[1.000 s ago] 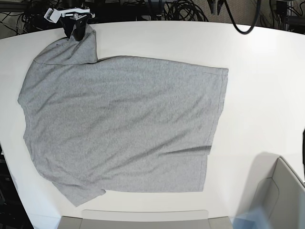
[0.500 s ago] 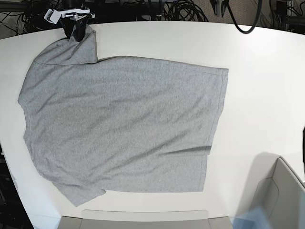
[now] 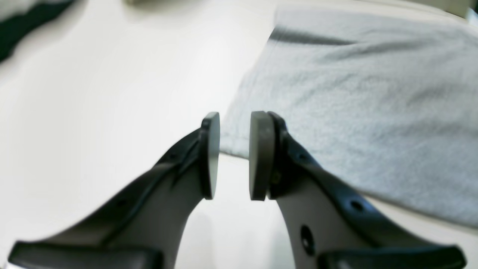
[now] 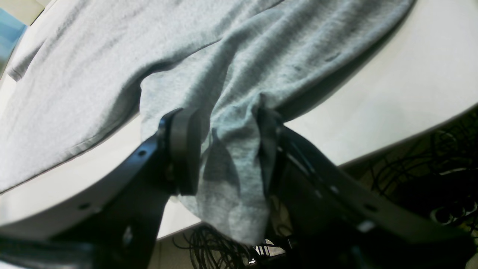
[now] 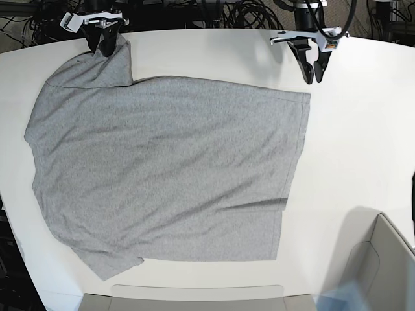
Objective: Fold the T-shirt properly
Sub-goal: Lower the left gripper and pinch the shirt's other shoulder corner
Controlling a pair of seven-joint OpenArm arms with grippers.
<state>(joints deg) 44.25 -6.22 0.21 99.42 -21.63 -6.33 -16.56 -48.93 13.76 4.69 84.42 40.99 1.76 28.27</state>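
The light grey T-shirt (image 5: pixel 168 162) lies spread flat on the white table (image 5: pixel 363 142), plain side up, hem toward the right. My right gripper (image 5: pixel 104 40) at the far left corner is part open around a bunched sleeve; in the right wrist view the T-shirt (image 4: pixel 112 56) fabric fills the gap of this gripper (image 4: pixel 224 149) and hangs below the table edge. My left gripper (image 5: pixel 313 70) hovers just past the shirt's far right hem corner. In the left wrist view that gripper (image 3: pixel 233 149) stands open by a narrow gap, holding nothing, the T-shirt (image 3: pixel 354 93) corner just beyond it.
A grey bin (image 5: pixel 389 259) stands at the near right corner and a flat grey tray (image 5: pixel 194 298) runs along the near edge. Black cables (image 5: pixel 246 13) crowd the space behind the far table edge. Bare white table lies to the right of the shirt.
My left arm has come into the base view at the far right, down by the shirt's hem corner, with its jaws now slightly apart. The right gripper and shirt have not moved.
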